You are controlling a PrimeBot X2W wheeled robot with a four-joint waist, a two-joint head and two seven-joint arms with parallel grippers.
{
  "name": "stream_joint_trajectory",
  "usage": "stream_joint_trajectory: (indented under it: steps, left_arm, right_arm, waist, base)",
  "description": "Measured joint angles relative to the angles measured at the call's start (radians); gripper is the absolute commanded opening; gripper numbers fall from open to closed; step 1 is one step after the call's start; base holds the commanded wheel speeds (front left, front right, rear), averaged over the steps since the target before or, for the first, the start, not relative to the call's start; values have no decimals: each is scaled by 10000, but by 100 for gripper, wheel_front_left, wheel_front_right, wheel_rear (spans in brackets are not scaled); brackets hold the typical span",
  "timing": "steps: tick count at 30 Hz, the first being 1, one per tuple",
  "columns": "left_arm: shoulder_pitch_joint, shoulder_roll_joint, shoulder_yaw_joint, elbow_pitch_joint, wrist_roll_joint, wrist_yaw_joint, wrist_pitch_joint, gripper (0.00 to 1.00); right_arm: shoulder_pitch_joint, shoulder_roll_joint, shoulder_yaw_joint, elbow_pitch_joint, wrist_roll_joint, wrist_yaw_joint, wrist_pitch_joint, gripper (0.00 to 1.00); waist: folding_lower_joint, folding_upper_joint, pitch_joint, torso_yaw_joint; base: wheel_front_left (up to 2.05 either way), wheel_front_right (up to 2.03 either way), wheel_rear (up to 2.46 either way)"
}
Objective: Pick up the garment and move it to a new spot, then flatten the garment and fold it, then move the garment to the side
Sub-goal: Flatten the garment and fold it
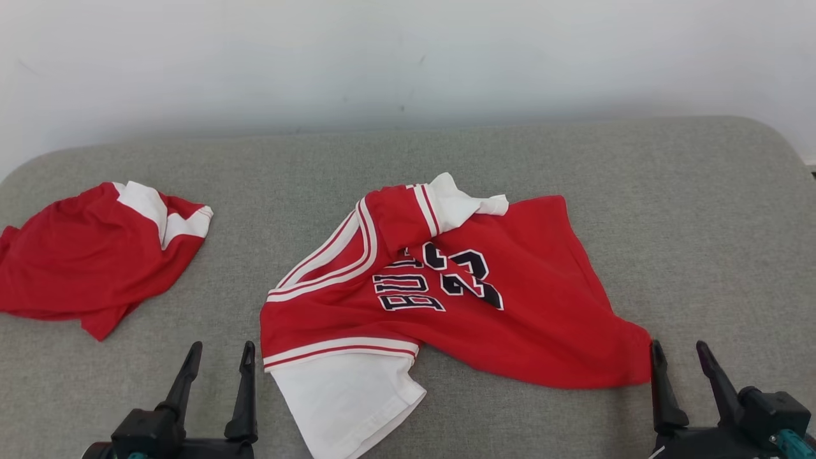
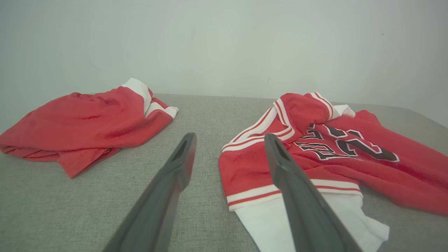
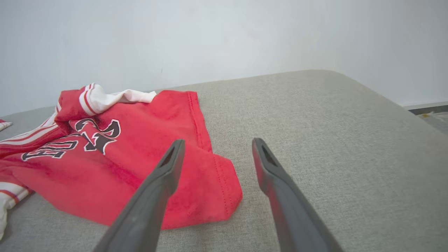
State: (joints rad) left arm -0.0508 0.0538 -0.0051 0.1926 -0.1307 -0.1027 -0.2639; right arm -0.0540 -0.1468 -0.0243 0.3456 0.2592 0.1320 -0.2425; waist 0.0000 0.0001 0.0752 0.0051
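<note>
A crumpled red basketball jersey (image 1: 529, 312) with white trim, dark lettering and a white sleeve lies in the middle of the grey padded surface (image 1: 669, 185). My left gripper (image 1: 221, 345) stands open, empty, just left of the jersey's white sleeve. In the left wrist view the jersey (image 2: 245, 168) lies behind my left gripper's (image 2: 230, 136) right finger. My right gripper (image 1: 678, 345) is open and empty, its left finger beside the jersey's right corner. In the right wrist view that corner of the jersey (image 3: 210, 196) lies under and between my right gripper's (image 3: 218, 140) fingers.
A second red garment (image 1: 83, 261) with white trim lies bunched at the far left, and the left wrist view has this second garment (image 2: 87, 119) at the upper left. A pale wall (image 1: 408, 57) rises behind the surface. Bare grey padding stretches to the right of the jersey.
</note>
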Motion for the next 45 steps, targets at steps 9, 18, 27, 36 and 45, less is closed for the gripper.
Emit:
stream_joint_trajectory:
  steps: [9, 18, 27, 36, 45]
  left_arm:
    - [318, 29, 468, -274, 111, 142, 0, 100]
    - [634, 123, 930, -629, 207, 403, 0, 100]
    - [866, 194, 1156, -738, 228, 497, 0, 100]
    - [937, 219, 1127, -662, 226, 495, 0, 100]
    - [889, 132, 33, 345, 138, 127, 0, 100]
  right_arm:
    - [317, 274, 163, -1624, -800, 0, -144, 100]
    - [844, 407, 408, -2558, -1103, 0, -190, 100]
    - [1267, 485, 380, -2801, -1189, 0, -194, 100]
    - [1322, 506, 453, -2698, -1214, 0, -215, 100]
    - [1009, 366, 157, -1685, -1197, 0, -217, 100]
  waist:
    - [0, -1, -449, -91]
    - [-1, -1, -753, -24]
    - [-1, -1, -821, 70]
    - [-1, 0, -795, 37]
    - [-1, 0, -510, 14]
  base:
    - [0, 0, 0]
    - [0, 0, 0]
    - [0, 0, 0]
    - [0, 0, 0]
    - [0, 0, 0]
